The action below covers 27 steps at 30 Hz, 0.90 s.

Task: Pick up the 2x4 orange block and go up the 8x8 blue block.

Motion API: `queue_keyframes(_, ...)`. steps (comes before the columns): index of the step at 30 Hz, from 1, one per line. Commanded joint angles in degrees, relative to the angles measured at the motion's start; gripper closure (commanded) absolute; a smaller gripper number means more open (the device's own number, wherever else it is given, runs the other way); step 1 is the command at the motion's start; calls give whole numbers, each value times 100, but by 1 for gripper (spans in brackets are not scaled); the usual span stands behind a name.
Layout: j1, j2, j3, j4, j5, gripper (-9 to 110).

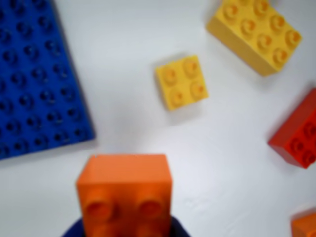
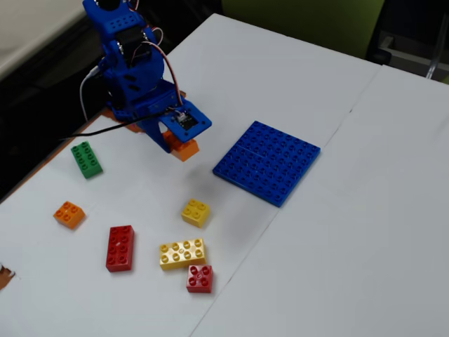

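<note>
You have the orange block clamped in the gripper, and it hangs clear of the table, with its shadow on the white surface below it in the fixed view. In the wrist view the orange block fills the bottom centre, two studs and one smooth end face showing, with a sliver of blue jaw on either side of it at the lower edge. That is why you see so little of its length: the jaws take it across the narrow width and the rest sits back under the camera.

The blue plate lies flat to the right of the arm in the fixed view, near but apart from the block. In the wrist view the blue plate sits at the upper left, so the gripper is not yet over it.

The loose bricks explain the height you hold. The small yellow brick lies just ahead of the block, the long yellow brick further on, and the red brick at the right edge. Carried high, the block should pass over them.

By my judgement the pick is done and the carry to the plate is what remains. Swing towards the plate first, then lower with the block level, so the studs can meet squarely.
</note>
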Motion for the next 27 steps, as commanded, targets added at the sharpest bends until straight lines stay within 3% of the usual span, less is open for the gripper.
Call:
queue_keyframes(1, -422, 202, -624, 343, 70, 101)
queue_keyframes(7, -993, -404, -2171, 1679, 220, 101)
queue_keyframes(27, -1916, -3226, -4904, 1951, 905, 101)
